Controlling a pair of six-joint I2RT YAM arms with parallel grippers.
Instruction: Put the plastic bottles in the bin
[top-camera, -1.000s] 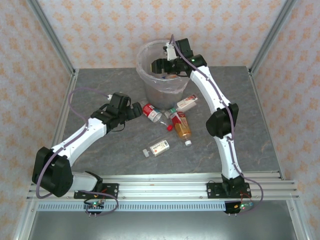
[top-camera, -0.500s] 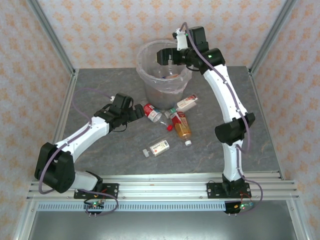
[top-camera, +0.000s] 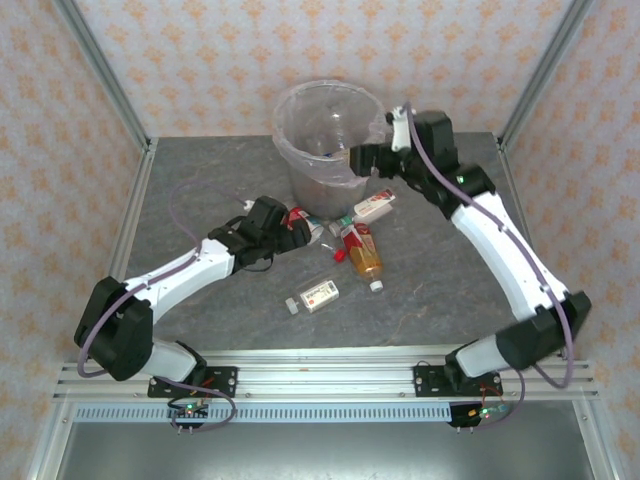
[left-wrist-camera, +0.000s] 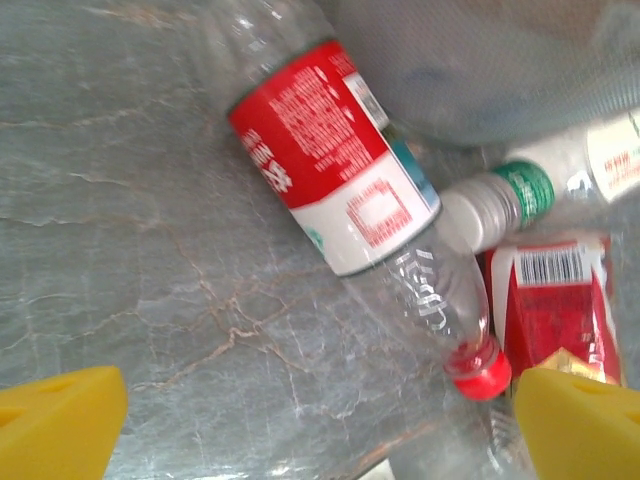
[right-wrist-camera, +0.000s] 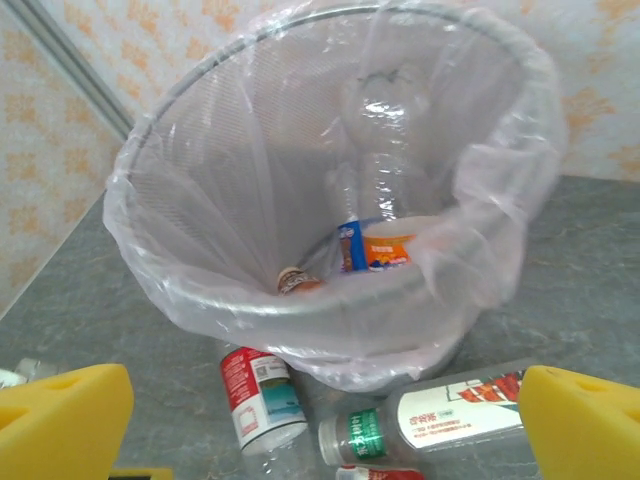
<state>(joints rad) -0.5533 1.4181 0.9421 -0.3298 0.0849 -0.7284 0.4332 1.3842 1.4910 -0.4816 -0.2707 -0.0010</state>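
Round translucent bag-lined plastic bin (top-camera: 300, 175) at 12 o'clock: few clear plastic bottles (right-wrist-camera: 385, 140) inside. L gripper (left-wrist-camera: 320, 425), R gripper (right-wrist-camera: 320, 425): jaws spread, empty.

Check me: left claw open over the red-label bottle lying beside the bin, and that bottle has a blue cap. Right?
No: the cap is red, not blue, as the left wrist view shows. The rest holds: left claw open over the red-label bottle lying beside the bin.

Left end effector (top-camera: 294, 228) hangs low, right end effector (top-camera: 360, 160) higher, both with jaws wide apart and empty.
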